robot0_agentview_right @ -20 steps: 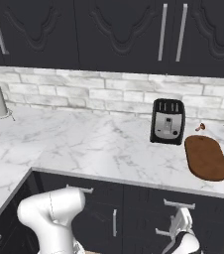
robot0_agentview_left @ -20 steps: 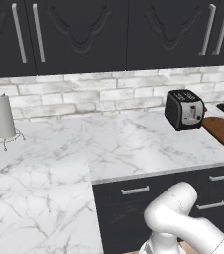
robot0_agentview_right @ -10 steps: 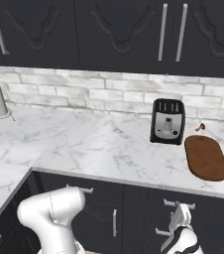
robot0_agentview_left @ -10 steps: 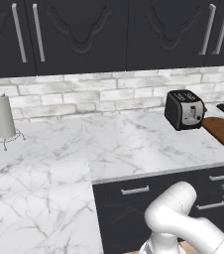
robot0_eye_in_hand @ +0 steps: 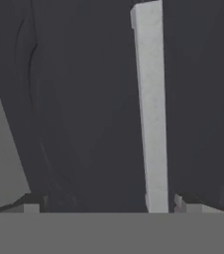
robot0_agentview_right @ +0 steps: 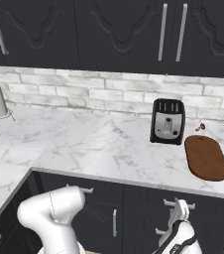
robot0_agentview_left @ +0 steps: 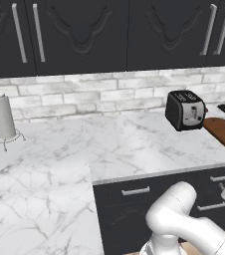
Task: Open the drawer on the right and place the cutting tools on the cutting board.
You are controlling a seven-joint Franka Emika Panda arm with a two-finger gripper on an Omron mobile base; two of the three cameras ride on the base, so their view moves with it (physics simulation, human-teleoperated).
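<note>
The drawer [robot0_agentview_right: 198, 213] on the right is a black front under the counter, and it is shut. Its silver bar handle [robot0_eye_in_hand: 151, 109] runs up the hand view. My gripper [robot0_eye_in_hand: 109, 206] is open and right in front of that handle, which lies between the fingertips [robot0_eye_in_hand: 188, 204], nearer one of them. In the right base view the gripper [robot0_agentview_right: 180, 209] sits low, against the drawer front. The reddish-brown cutting board [robot0_agentview_right: 206, 157] lies flat on the counter, right of the toaster. The cutting tools are hidden.
A black-and-silver toaster [robot0_agentview_right: 167, 121] stands by the brick backsplash. A paper towel holder [robot0_agentview_left: 2, 117] is at the far left of the marble counter [robot0_agentview_left: 109, 144]. Another drawer front with a short silver handle [robot0_agentview_left: 135, 191] sits further left.
The gripper has crept slightly upward and closer to the drawer front. Nothing else has moved.
</note>
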